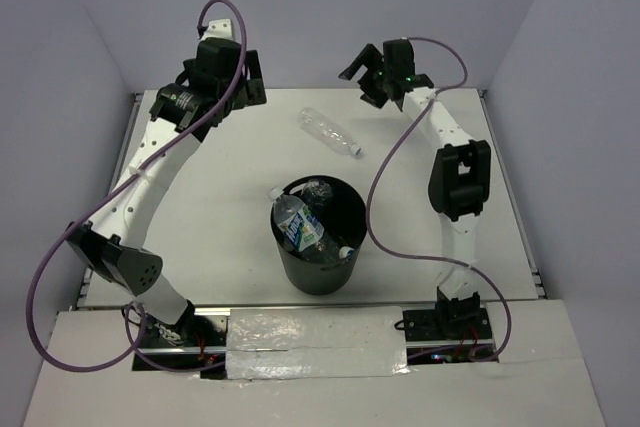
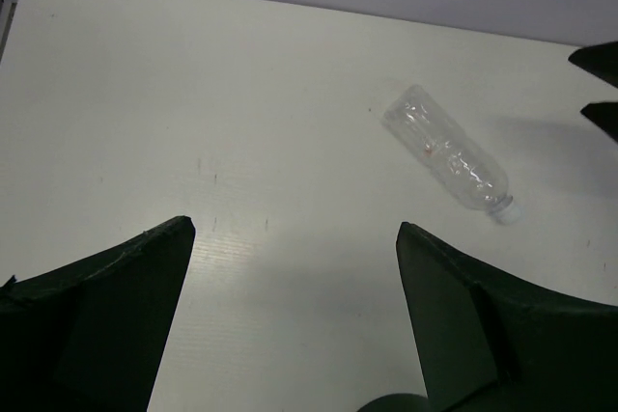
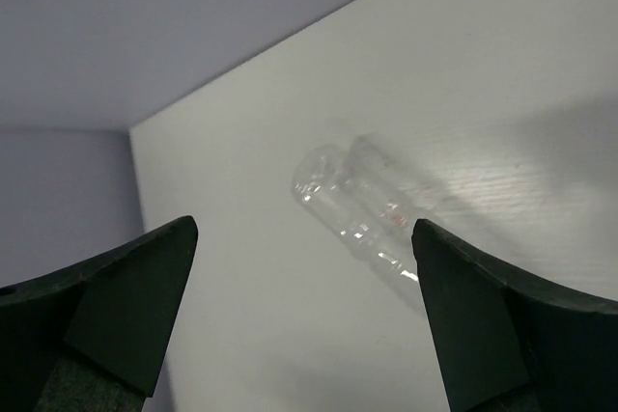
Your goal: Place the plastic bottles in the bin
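Note:
A clear plastic bottle [image 1: 329,131] lies on its side on the white table at the back, cap toward the right. It shows in the left wrist view [image 2: 447,151] and the right wrist view [image 3: 359,209]. The black bin [image 1: 319,237] stands in the middle and holds several bottles, one with a blue-and-white label [image 1: 300,227]. My left gripper [image 1: 232,77] is open at the back left, apart from the lying bottle. My right gripper [image 1: 378,75] is open at the back, just right of that bottle, nothing between its fingers.
Grey walls [image 1: 300,7] close in the back and both sides of the table [image 1: 220,207]. Purple cables [image 1: 390,177] loop beside each arm. A taped strip [image 1: 315,342] runs along the near edge.

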Robot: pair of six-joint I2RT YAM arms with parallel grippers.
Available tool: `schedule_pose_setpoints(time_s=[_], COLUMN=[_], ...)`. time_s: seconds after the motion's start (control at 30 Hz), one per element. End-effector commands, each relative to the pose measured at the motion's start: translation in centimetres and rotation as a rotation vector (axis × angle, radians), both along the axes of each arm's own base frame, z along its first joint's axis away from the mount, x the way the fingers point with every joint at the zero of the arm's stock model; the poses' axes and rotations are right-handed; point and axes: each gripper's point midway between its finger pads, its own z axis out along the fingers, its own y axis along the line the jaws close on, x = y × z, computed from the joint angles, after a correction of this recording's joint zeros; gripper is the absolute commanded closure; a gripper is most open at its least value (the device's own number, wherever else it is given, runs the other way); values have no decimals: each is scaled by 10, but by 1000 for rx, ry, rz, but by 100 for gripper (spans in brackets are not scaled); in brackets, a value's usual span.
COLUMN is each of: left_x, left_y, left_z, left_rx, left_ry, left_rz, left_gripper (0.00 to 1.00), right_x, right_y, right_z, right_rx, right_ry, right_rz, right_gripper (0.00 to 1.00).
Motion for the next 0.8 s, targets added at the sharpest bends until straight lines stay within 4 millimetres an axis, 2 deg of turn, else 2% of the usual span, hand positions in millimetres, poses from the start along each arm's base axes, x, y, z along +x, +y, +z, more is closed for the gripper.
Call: schedule_pose_setpoints(time_s=[0.0, 0.03, 0.23, 0.33, 0.37, 0.4, 0.43, 0.47, 0.53, 0.57, 0.6, 0.67, 0.7, 0.73, 0.77], left_x=[-4, -4, -3, 2, 1, 5, 6, 7, 8, 8, 8, 6, 6, 5, 4], left_y=[0, 0, -4, -15, -17, -24, -26, -29, -35, -36, -37, -39, -38, -39, -38], left_z=[26, 24, 15, 6, -1, -11, -8, -19, -24, -29, -30, -35, -35, -35, -34], left_rx=[-51, -49, -69, -109, -111, -123, -134, -128, -134, -129, -128, -122, -119, -119, -114], left_ry=[-58, -54, -23, 16, 46, 80, 82, 119, 143, 158, 163, 178, 179, 180, 179], left_rz=[-6, -6, -3, -20, -22, -30, -34, -40, -64, -69, -73, -88, -92, -97, -101], left_gripper=[1, 1, 1, 1, 1, 1, 1, 1, 1, 1, 1, 1, 1, 1, 1], right_x=[-17, -16, -25, -30, -33, -35, -38, -42, -48, -52, -56, -60, -64, -65, -68], right_y=[1, 1, 2, -3, -5, -10, -13, -15, -24, -27, -32, -36, -36, -42, -44], right_z=[-40, -30, -23, -17, -9, -11, -10, 1, -1, 8, 0, 1, 10, 0, -1], right_rx=[-255, -281, -337, -356, -366, -381, -388, -394, -415, -407, -416, -374, -360, -326, -296], right_ry=[78, 62, 19, 25, 19, 33, 36, 23, 51, 51, 80, 108, 99, 138, 155], right_rz=[245, 263, 351, 350, 344, 330, 326, 316, 283, 254, 228, 162, 136, 54, 4], right_gripper=[0, 0, 0, 0, 0, 0, 0, 0, 0, 0, 0, 0, 0, 0, 0])
